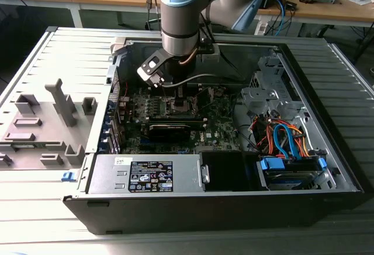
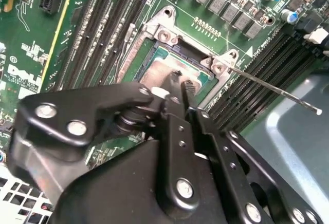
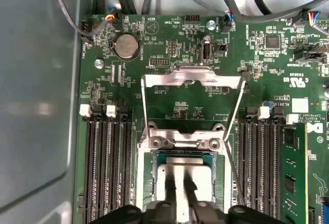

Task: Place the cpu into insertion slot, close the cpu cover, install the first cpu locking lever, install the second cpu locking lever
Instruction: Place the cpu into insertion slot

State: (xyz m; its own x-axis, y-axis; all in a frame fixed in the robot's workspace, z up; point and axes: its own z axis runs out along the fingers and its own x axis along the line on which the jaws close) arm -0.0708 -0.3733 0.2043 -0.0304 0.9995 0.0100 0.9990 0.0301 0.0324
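The thin, square, silver-topped cpu (image 3: 205,178) lies beneath the black pincer (image 3: 181,179); closure cannot be told. Likely light, rigid, fragile: grip opposite edges.

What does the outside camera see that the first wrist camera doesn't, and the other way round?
Exterior view adds: the arm, the case, the power supply, blue and orange cables. First wrist view adds: a round battery, the open cover, the cpu in the slot. Both: the green board and the tool over the slot.
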